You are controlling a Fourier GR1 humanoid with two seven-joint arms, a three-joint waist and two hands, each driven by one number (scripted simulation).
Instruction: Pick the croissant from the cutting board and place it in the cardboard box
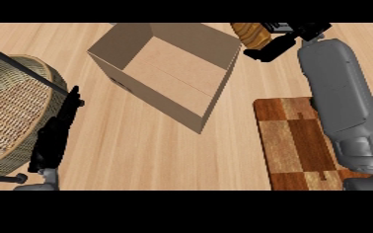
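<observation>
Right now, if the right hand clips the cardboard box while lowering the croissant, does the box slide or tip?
Probably slides: the cardboard box is open, looks empty and thin-walled, so likely light, on a smooth counter. Tipping seems unlikely, since it is wide and low. Its wall may flex if the right hand, holding the croissant, knocks it.

I see only part of the croissant (248,32): my right hand (277,47) curls round it and covers its right end, and the view's upper edge clips both. My right forearm (331,84) lies over the cutting board (291,138) and hides its right side, and the board's near end runs off the bottom. The wicker basket (22,103) is cut by the left edge, with my left hand (53,133) masking some of its rim.
</observation>
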